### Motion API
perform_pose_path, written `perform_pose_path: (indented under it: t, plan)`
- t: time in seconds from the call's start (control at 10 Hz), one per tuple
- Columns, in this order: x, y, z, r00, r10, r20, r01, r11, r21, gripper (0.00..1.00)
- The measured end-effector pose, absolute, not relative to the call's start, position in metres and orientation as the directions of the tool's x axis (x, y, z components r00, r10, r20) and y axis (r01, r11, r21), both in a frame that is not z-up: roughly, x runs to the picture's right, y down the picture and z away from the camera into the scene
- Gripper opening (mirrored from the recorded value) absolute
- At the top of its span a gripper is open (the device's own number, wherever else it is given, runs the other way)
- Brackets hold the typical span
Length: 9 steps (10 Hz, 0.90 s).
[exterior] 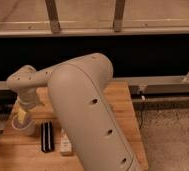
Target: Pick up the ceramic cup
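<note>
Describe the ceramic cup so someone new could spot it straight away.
On the wooden table, look to the left end, directly under the robot's hand. The small round white-grey ceramic cup sits there, left of the flat black rectangular object. It is the only pale, round, open-mouthed thing there.
</note>
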<state>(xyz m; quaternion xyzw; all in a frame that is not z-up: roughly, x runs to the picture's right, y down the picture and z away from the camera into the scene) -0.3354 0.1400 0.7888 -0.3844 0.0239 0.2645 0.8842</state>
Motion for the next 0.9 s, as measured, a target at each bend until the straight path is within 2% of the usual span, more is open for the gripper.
perform_pose_path:
  t: [0.1, 0.3, 0.7, 0.9]
  plan:
    - [-0.335, 0.144, 0.791, 0.863, 0.443, -0.242, -0.479, 0.564, -0.673, 0.66]
    - [-0.328, 0.147, 0.792, 0.864, 0.444, -0.238, -0.474, 0.557, -0.682, 0.43]
    - [-0.324, 0.152, 0.786, 0.858, 0.466, -0.216, -0.458, 0.505, -0.731, 0.04]
    - [-0.322, 0.15, 0.78, 0.845, 0.504, -0.181, -0.445, 0.473, -0.761, 0.0]
